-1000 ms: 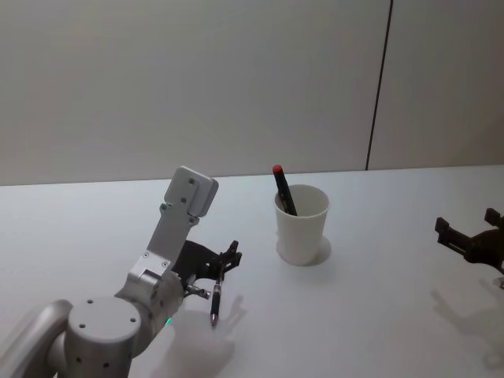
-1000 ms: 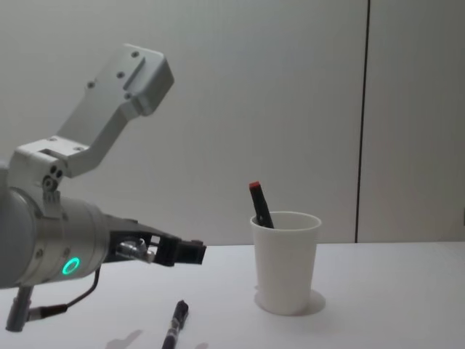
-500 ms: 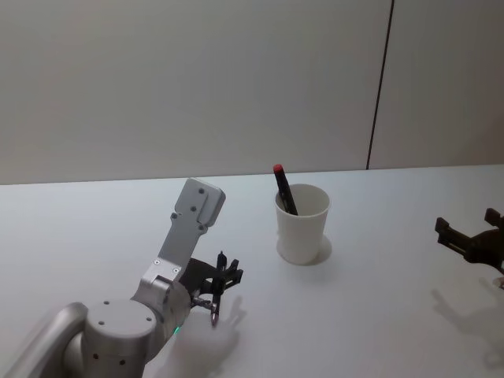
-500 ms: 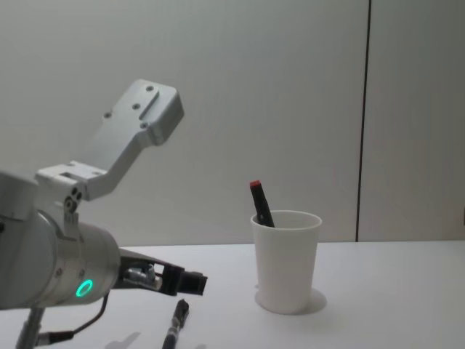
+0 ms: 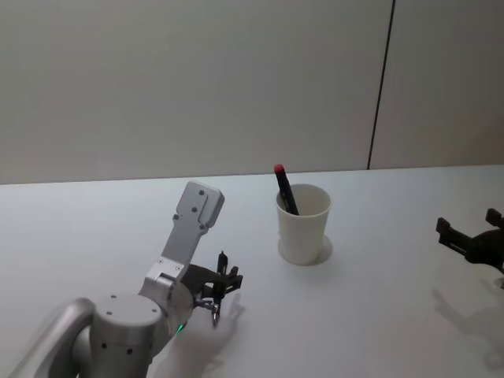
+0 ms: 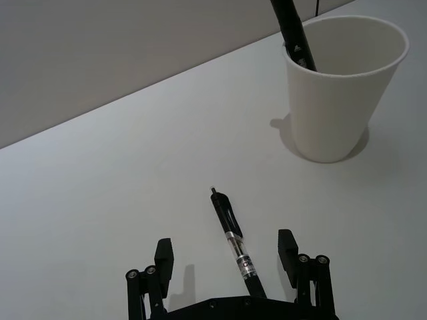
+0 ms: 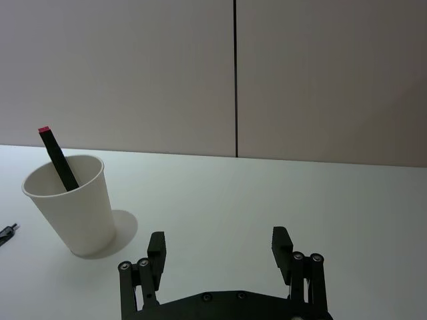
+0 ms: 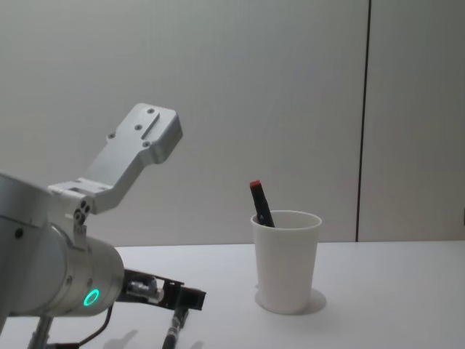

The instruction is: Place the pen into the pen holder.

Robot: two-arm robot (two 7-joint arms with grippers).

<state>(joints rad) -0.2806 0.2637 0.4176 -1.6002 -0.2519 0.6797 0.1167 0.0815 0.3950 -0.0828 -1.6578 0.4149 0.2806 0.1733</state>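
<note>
The left gripper (image 6: 225,247) hangs low over the table (image 5: 378,315), fingers spread, one either side of the pen (image 6: 223,212), which lies flat and ungripped; the paper cup (image 5: 303,227) stands nearby with a red-capped marker (image 5: 283,189) leaning inside; the right gripper (image 7: 219,245) sits far right, fingers apart.

White table (image 5: 394,244); pen (image 6: 233,239) lying flat; pen holder (image 5: 302,232) standing.
</note>
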